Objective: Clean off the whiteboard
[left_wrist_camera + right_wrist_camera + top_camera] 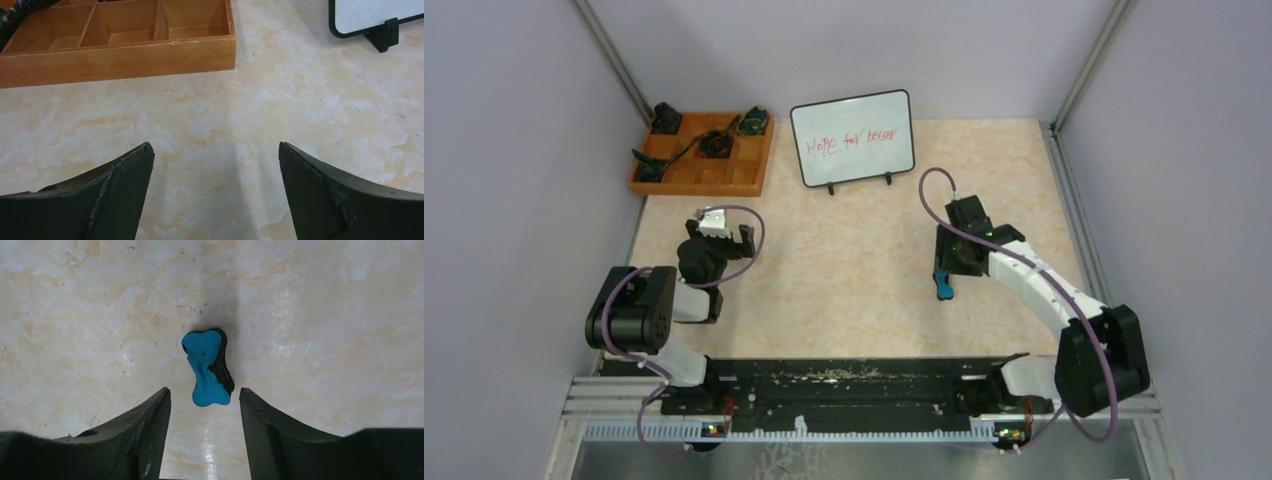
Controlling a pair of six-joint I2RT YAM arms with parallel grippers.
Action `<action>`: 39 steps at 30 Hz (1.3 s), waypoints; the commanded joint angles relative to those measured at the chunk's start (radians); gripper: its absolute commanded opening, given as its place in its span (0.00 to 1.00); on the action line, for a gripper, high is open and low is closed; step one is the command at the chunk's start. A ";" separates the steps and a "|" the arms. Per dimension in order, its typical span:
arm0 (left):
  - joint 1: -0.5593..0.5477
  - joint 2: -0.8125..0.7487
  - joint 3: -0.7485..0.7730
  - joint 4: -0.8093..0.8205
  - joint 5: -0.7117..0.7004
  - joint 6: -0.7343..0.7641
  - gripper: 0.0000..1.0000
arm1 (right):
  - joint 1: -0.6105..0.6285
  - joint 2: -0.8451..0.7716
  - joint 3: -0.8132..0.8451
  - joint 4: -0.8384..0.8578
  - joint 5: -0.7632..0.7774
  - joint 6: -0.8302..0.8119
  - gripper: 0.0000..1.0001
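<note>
Nearest the right wrist lens: the right gripper (pixel 204 390), pointed down at the table (pixel 325 315). Its jaws stand part-way apart on either side of the near end of a blue eraser (pixel 206 365) with a black backing. A sliver of table shows on each side, so no contact is seen and nothing is held.

The whiteboard (pixel 852 138) stands on its two black feet at the far edge of the table, near centre, with red handwriting (pixel 856 142) unwiped across it. An orange compartment tray (pixel 694 186) lies just beside it to the left. The eraser lies well apart from the board, on the right arm's side. The left gripper (pixel 215 150) is spread wide and empty over bare table, facing the tray and a board corner.

Step judged: eraser pickup — wiping not begun. Next called for: jaws pressed onto the eraser, a lift, then carriage to the board with the black face (presumed felt) turned to the writing. The free-standing board may need steadying.
</note>
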 commanded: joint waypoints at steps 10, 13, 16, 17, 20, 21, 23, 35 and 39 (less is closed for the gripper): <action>-0.001 0.009 0.000 0.042 -0.001 -0.001 0.98 | 0.022 0.173 -0.037 0.160 -0.039 -0.014 0.52; 0.000 0.009 -0.001 0.042 -0.001 -0.003 0.98 | 0.023 0.198 -0.042 0.182 -0.036 -0.013 0.51; 0.000 0.008 0.000 0.042 -0.001 -0.002 0.98 | 0.022 0.218 -0.038 0.192 -0.042 -0.013 0.47; 0.000 0.009 -0.001 0.042 -0.001 -0.002 0.98 | 0.022 0.224 -0.038 0.193 -0.043 -0.014 0.45; -0.001 0.009 0.000 0.042 -0.001 -0.001 0.98 | 0.022 0.236 -0.040 0.194 -0.043 -0.016 0.42; 0.000 0.009 -0.001 0.043 -0.001 -0.002 0.98 | 0.022 0.238 -0.042 0.194 -0.043 -0.016 0.41; -0.001 0.009 -0.001 0.042 -0.001 -0.002 0.98 | 0.022 0.236 -0.048 0.198 -0.045 -0.015 0.40; 0.001 0.009 0.000 0.042 -0.001 -0.001 0.98 | 0.022 0.185 -0.064 0.161 -0.025 0.002 0.43; 0.000 0.009 0.000 0.042 -0.001 -0.002 0.98 | 0.022 0.152 -0.078 0.147 -0.022 0.011 0.44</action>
